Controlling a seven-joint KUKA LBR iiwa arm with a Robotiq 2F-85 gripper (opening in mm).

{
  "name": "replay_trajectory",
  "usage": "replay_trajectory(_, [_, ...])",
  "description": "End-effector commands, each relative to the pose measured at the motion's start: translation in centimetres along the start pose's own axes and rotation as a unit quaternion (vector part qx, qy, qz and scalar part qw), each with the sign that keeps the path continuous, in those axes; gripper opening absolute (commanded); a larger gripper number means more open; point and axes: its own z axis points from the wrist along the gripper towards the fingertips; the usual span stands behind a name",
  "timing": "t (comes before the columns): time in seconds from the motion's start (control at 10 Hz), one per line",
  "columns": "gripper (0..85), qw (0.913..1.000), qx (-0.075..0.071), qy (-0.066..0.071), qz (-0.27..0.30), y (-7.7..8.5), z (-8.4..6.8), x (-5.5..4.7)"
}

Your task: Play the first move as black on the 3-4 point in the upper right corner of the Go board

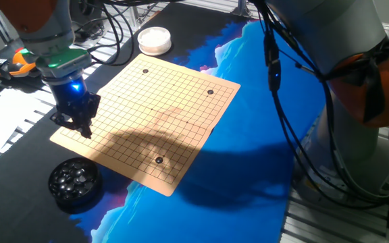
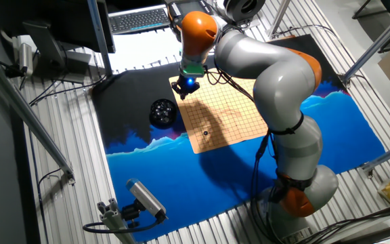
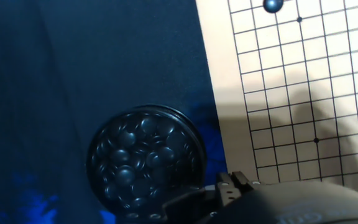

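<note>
Jaws (image 1: 84,128) hover at the Go board (image 1: 150,115) edge, beside the bowl of black stones (image 1: 75,181).

A pale tan wooden Go board (image 1: 155,122) ruled with a fine black grid carries glossy black stones (image 1: 159,160). The round black bowl (image 1: 75,182) holds shiny black stones. The table cloth (image 1: 262,115) is black and bright blue.

Tan Go board (image 1: 155,118) flat; black stones (image 1: 159,160) on 3 corners.
</note>
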Motion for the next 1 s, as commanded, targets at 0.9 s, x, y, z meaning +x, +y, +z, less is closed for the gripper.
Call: replay_trajectory(0.9, [0.0,0.9996,0.003,0.011,-0.027,-6.1,-1.1,0.4])
